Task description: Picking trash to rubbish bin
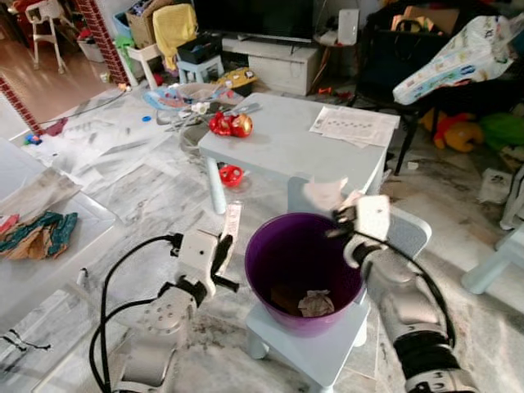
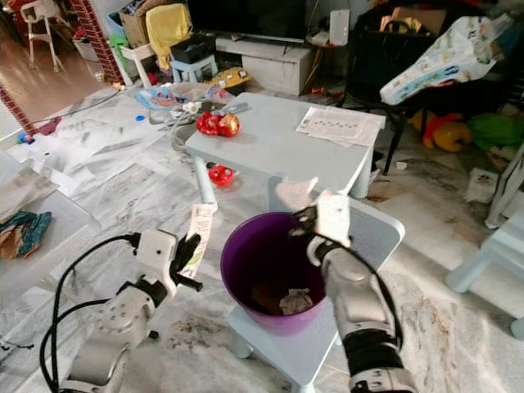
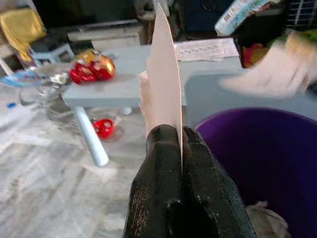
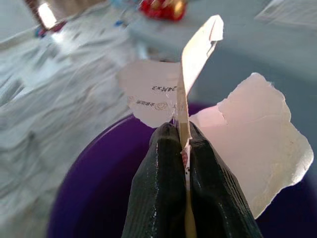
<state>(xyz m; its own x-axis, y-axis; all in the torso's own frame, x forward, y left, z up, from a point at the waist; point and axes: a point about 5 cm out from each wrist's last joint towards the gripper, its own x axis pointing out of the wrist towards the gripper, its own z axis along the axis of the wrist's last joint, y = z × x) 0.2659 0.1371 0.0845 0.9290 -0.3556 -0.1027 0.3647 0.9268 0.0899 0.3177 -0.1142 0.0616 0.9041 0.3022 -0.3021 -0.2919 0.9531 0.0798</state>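
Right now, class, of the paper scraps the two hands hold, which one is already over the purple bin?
The torn scrap in the right hand; the left hand's strip is beside the bin.

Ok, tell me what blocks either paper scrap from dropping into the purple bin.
Nothing visible. The right gripper holds torn paper over the purple bin's open mouth; the left gripper holds a paper strip just outside its rim.

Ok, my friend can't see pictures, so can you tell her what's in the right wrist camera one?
Two black fingers pinch a torn scrap of paper with a bit of printing on it, held right above a purple bin. Behind it there is a blurry grey table with something red on it.
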